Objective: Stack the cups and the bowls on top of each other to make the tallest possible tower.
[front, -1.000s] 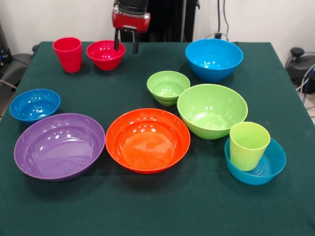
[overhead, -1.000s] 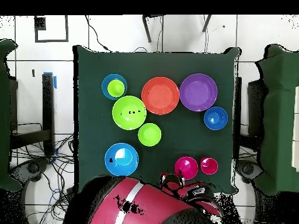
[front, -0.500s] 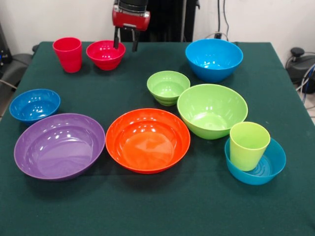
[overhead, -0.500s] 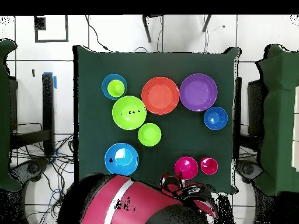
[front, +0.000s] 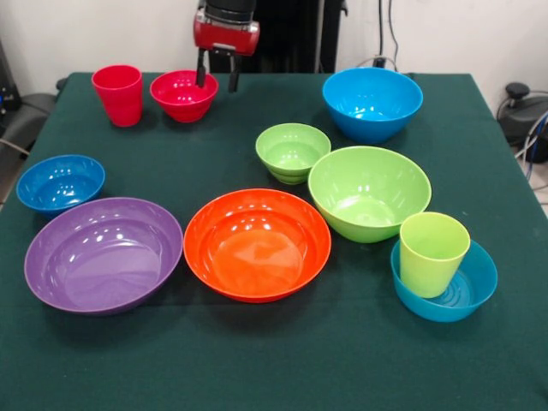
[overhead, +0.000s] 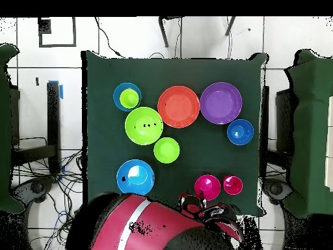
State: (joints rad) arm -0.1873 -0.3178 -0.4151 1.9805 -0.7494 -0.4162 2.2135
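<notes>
My gripper [front: 217, 79] hangs open at the back of the table, its fingers straddling the right rim of the small red bowl [front: 180, 94] without holding anything. The red cup [front: 118, 94] stands upright just left of that bowl. At the front right the lime-green cup [front: 432, 253] stands upright inside the teal-blue bowl [front: 469, 289]. A small dark-blue bowl [front: 60, 181] sits at the left. In the overhead view the red bowl [overhead: 207, 187] and red cup [overhead: 233, 185] lie just above my arm [overhead: 146, 224]. The green cup [overhead: 129, 98] sits in the teal bowl [overhead: 118, 96].
Other bowls fill the middle of the green table [front: 257, 368]: a purple one [front: 103, 254], an orange one [front: 257, 244], a large lime one [front: 368, 193], a small ribbed lime one [front: 292, 151] and a big blue one [front: 372, 103].
My gripper has shifted slightly at the red bowl's rim. The cups and bowls have not moved.
</notes>
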